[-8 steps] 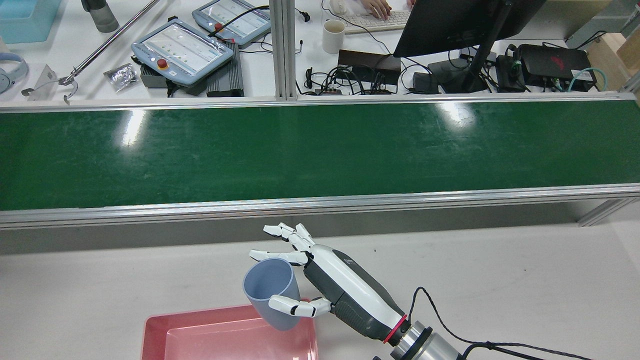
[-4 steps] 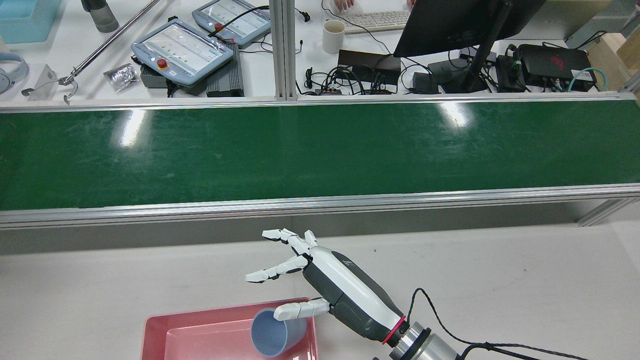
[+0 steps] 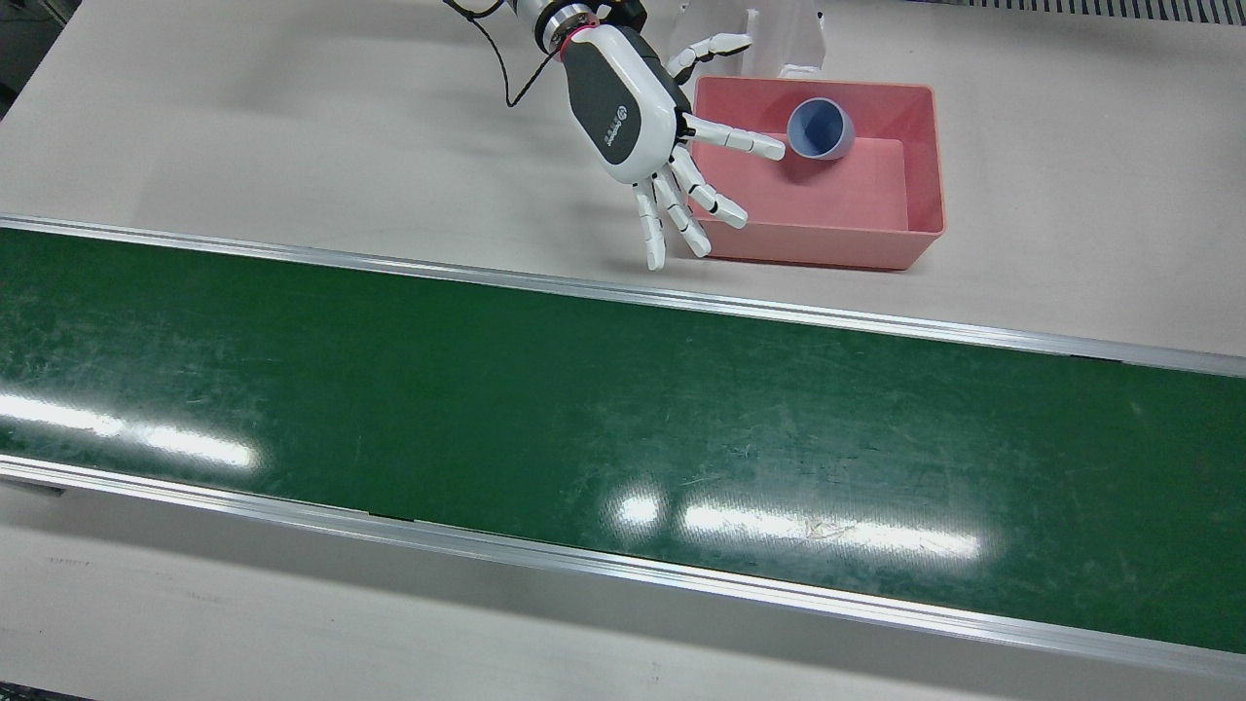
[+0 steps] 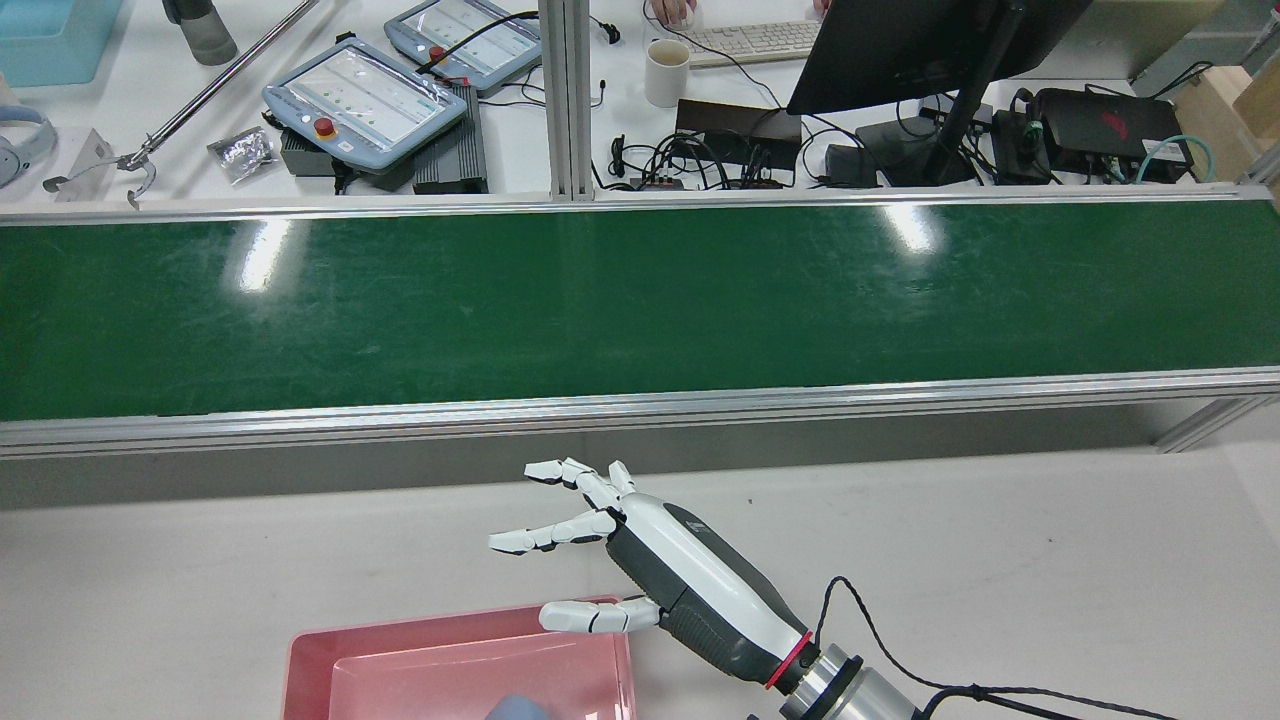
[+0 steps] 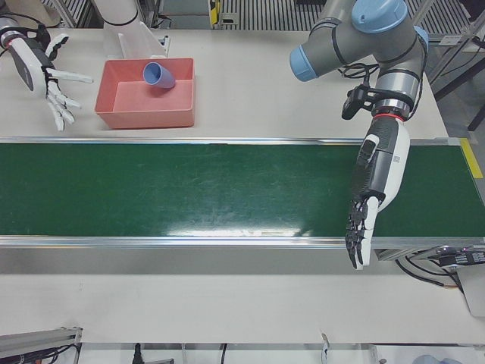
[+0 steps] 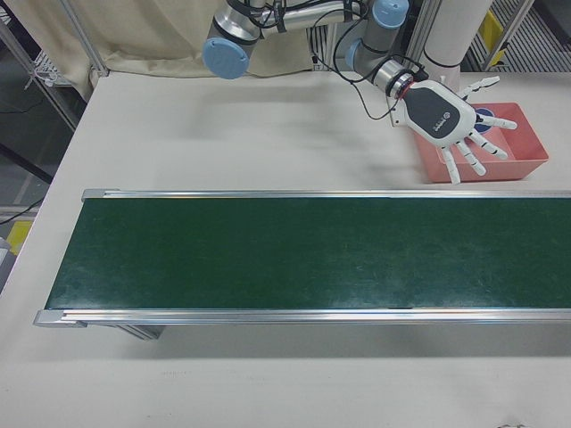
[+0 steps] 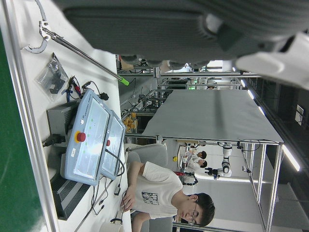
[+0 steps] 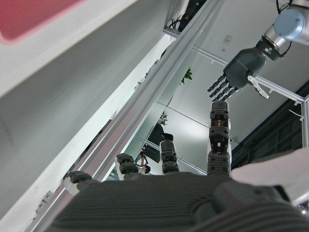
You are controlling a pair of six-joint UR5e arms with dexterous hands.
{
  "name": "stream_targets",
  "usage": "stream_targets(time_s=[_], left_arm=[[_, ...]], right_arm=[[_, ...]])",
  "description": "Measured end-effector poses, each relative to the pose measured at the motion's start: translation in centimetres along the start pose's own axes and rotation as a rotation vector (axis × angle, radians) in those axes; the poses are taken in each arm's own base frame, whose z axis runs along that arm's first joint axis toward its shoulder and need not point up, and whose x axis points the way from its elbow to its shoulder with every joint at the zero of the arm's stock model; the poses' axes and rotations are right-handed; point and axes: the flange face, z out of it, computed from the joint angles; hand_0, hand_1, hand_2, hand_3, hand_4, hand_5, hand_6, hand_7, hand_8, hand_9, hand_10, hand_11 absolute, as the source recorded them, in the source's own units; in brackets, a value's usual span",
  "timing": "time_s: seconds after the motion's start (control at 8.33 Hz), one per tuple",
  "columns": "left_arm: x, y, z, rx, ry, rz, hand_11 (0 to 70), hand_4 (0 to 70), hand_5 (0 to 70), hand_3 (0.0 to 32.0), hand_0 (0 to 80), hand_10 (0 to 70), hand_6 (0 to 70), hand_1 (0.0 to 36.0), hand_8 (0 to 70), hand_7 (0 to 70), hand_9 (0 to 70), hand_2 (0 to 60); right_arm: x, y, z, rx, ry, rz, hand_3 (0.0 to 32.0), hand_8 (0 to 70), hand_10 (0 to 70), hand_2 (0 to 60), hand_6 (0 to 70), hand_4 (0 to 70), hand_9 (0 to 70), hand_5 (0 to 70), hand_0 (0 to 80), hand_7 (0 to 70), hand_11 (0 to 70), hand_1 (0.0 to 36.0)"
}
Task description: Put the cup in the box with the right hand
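Note:
A blue-grey cup [image 3: 821, 129] lies tilted on its side inside the pink box [image 3: 827, 248], near the wall closest to the pedestals. In the rear view only the cup's top [image 4: 518, 708] shows at the bottom edge, within the box [image 4: 300, 650]. My right hand [image 3: 633, 107] hovers beside the box's edge, open with its fingers spread and nothing in it; it also shows in the rear view [image 4: 690, 580] and the right-front view [image 6: 442, 116]. My left hand [image 5: 379, 182] hangs over the far end of the belt, fingers straight, holding nothing.
The green conveyor belt [image 3: 584, 389] runs across the table between aluminium rails. Behind it a desk carries teach pendants [image 4: 365, 97], a white mug [image 4: 667, 72], cables and a monitor [image 4: 900, 50]. A person's hand [image 4: 670, 10] rests by the keyboard.
My right hand opened and let go of the cup, which fell into the pink box and moved toward the rear view's bottom edge. The hand itself has hardly moved.

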Motion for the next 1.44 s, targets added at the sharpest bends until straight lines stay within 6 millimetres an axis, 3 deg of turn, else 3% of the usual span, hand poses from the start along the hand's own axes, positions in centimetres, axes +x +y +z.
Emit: stream_targets(time_s=[0.12, 0.24, 0.48, 0.6, 0.84, 0.96, 1.2, 1.32, 1.44], left_arm=[[0.0, 0.0, 0.0, 0.0, 0.0, 0.0, 0.0, 0.0, 0.0, 0.0, 0.0, 0.0, 0.0, 0.0, 0.0, 0.0, 0.0, 0.0], [0.0, 0.0, 0.0, 0.001, 0.0, -0.001, 0.0, 0.0, 0.0, 0.0, 0.0, 0.0, 0.0, 0.0, 0.0, 0.0, 0.0, 0.0], [0.0, 0.0, 0.0, 0.0, 0.0, 0.0, 0.0, 0.0, 0.0, 0.0, 0.0, 0.0, 0.0, 0.0, 0.0, 0.0, 0.0, 0.0], [0.0, 0.0, 0.0, 0.0, 0.0, 0.0, 0.0, 0.0, 0.0, 0.0, 0.0, 0.0, 0.0, 0.0, 0.0, 0.0, 0.0, 0.0], [0.0, 0.0, 0.0, -0.001, 0.0, 0.0, 0.0, 0.0, 0.0, 0.0, 0.0, 0.0, 0.0, 0.0, 0.0, 0.0, 0.0, 0.0], [0.0, 0.0, 0.0, -0.001, 0.0, 0.0, 0.0, 0.0, 0.0, 0.0, 0.0, 0.0, 0.0, 0.0, 0.0, 0.0, 0.0, 0.0], [0.1, 0.0, 0.0, -0.002, 0.001, 0.001, 0.0, 0.0, 0.0, 0.0, 0.0, 0.0, 0.0, 0.0, 0.0, 0.0, 0.0, 0.0], [0.1, 0.0, 0.0, -0.002, 0.001, 0.001, 0.0, 0.0, 0.0, 0.0, 0.0, 0.0, 0.0, 0.0, 0.0, 0.0, 0.0, 0.0], [0.1, 0.0, 0.0, -0.002, 0.001, 0.001, 0.0, 0.0, 0.0, 0.0, 0.0, 0.0, 0.0, 0.0, 0.0, 0.0, 0.0, 0.0]], right_arm=[[-2.6, -2.7, 0.3, 0.0, -0.023, 0.018, 14.8, 5.8, 0.0, 0.0, 2.4, 33.2, 10.0, 0.2, 38.7, 23.7, 0.0, 0.0], [-5.9, -5.8, 1.1, -0.011, -0.054, 0.014, 10.6, 6.5, 0.0, 0.0, 3.1, 34.6, 10.8, 1.0, 41.7, 24.1, 0.1, 0.0], [-12.4, -11.7, 2.3, -0.012, -0.108, 0.007, 0.2, 8.0, 2.6, 0.0, 5.0, 49.8, 14.0, 0.6, 40.9, 28.0, 3.4, 0.0], [-14.1, -15.0, 1.9, 0.022, -0.114, 0.037, 0.0, 8.8, 3.3, 0.4, 6.2, 58.3, 16.1, 0.4, 41.7, 31.6, 4.2, 0.0], [-17.4, -22.8, -0.7, 0.127, -0.116, 0.081, 0.0, 9.6, 3.3, 0.0, 5.4, 41.6, 15.2, 1.0, 39.1, 26.1, 4.5, 0.0], [-19.3, -26.6, -2.6, 0.179, -0.135, 0.084, 0.0, 10.2, 4.0, 0.0, 5.5, 39.7, 15.7, 1.1, 38.3, 25.0, 5.5, 0.0], [-21.7, -36.0, -6.0, 0.255, -0.183, 0.135, 0.0, 9.4, 4.4, 0.4, 6.5, 49.9, 16.3, 0.6, 38.8, 30.0, 5.9, 0.0], [-22.7, -40.3, -8.3, 0.29, -0.212, 0.162, 0.0, 9.5, 4.9, 4.7, 7.9, 54.0, 18.3, 0.6, 39.6, 35.5, 6.7, 0.0], [-24.3, -43.7, -11.5, 0.337, -0.251, 0.169, 0.0, 9.4, 5.1, 10.7, 8.8, 52.4, 19.1, 0.6, 38.6, 38.2, 7.0, 0.9]])
